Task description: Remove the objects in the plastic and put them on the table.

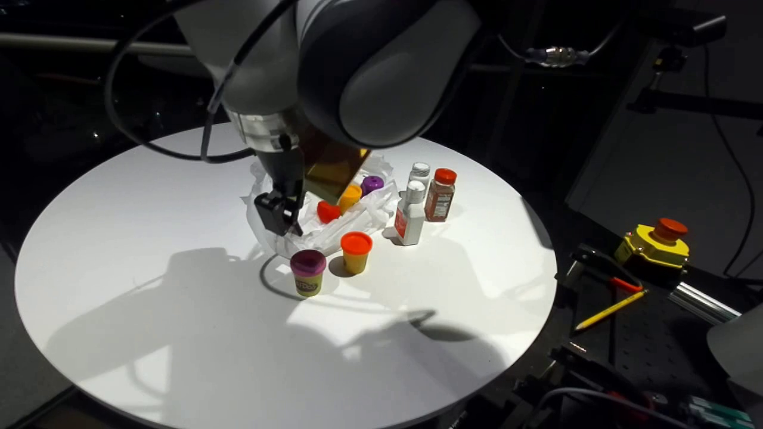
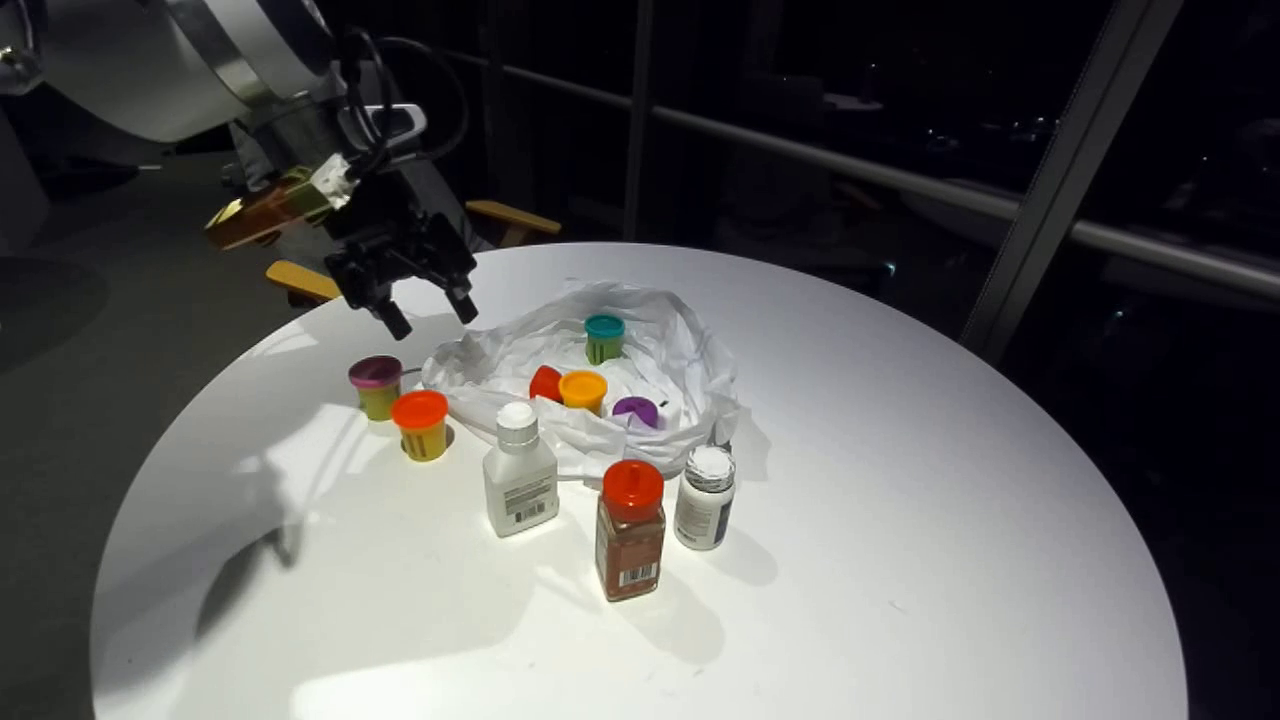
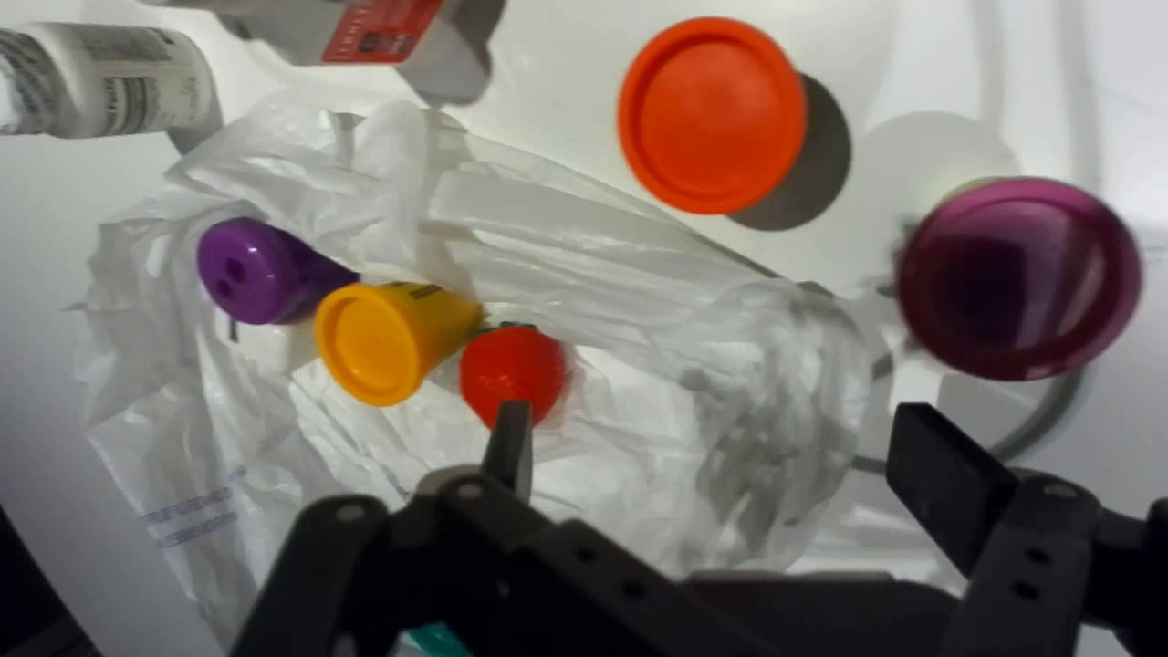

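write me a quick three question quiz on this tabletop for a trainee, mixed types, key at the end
1. Multiple choice: which of these sits inside the plastic bag? A) magenta-lidded tub; B) teal-lidded tub; C) tall white bottle.
2. True or false: the pincer is open and holds nothing.
3. Short answer: what colour is the cap of the square reddish-brown jar standing on the table?

Key: 1. B; 2. true; 3. red.
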{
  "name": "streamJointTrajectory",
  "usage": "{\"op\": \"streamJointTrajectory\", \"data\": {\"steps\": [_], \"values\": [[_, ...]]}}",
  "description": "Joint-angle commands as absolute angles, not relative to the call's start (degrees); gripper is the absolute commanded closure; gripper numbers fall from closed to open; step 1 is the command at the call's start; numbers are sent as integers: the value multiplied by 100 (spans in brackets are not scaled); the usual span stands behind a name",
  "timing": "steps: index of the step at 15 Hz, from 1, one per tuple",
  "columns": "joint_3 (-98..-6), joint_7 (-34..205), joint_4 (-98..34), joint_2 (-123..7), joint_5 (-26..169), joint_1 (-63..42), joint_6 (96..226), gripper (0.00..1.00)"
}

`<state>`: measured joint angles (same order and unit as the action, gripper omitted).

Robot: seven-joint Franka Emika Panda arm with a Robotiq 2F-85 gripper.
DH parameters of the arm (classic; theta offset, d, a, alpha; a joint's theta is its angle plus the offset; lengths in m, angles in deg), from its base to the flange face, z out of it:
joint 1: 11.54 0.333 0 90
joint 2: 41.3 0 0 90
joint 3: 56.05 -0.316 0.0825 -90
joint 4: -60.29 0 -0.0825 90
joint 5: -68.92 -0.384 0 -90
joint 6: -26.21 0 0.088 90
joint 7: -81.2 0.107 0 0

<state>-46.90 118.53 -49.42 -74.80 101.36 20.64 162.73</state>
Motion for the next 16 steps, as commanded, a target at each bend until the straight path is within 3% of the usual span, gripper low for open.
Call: {"op": "streamJointTrajectory", "data": {"steps": [1, 10, 16], "values": [[-4906, 10684, -4532, -7419, 10218, 1284, 15877, 0], [-5533, 8058, -2792, -8849, 9366, -278, 17132, 0], [-5642, 7668, -2371, -9283, 9067, -54, 16965, 0]]}}
